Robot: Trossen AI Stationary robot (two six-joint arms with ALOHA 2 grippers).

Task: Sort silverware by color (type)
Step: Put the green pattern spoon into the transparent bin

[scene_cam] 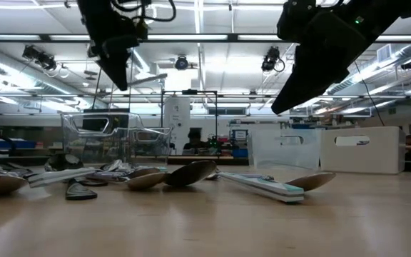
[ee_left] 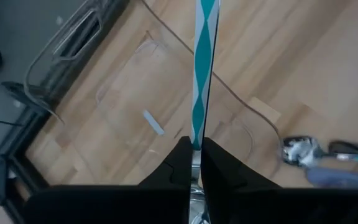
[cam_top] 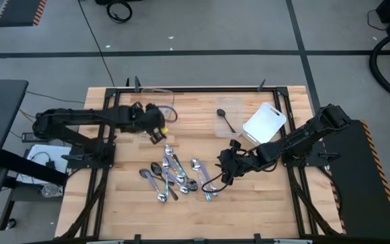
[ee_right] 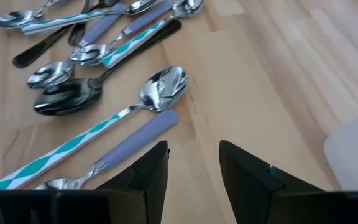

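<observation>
The left pincer [ee_left: 193, 163] is gripping a teal-patterned spoon [ee_left: 202, 68] above a clear container [cam_top: 158, 102], needing only release, while the right pincer [ee_right: 193, 163] is gaping over the desk's spoon pile [cam_top: 177, 175].

We've got one camera straight overhead taking in the whole table [cam_top: 202, 210], and one sitting right at tabletop level looking across into the room. Each wrist camera looks close-up past its own fingers. The overhead, low and right wrist views all share the spoon pile [cam_top: 178, 175].
</observation>
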